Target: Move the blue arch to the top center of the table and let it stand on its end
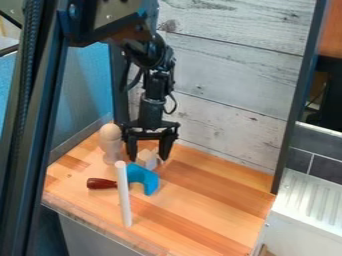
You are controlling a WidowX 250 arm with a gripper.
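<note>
The gripper (148, 155) hangs over the back left part of the wooden table (207, 200), its two fingers apart and pointing down. Between and just behind their tips is a small pale wooden block (146, 159); no grip on it can be made out. The blue arch (143, 177) lies on the table just in front of the gripper, its near leg pointing toward the front. A white rod stands before its left part and hides some of it.
The white rod (124, 195) is upright, with a dark red handle-like piece (101, 183) beside it. A wooden pin-shaped piece (110, 143) stands left of the gripper. Plank wall (227, 85) behind; white ridged surface (310, 200) at right.
</note>
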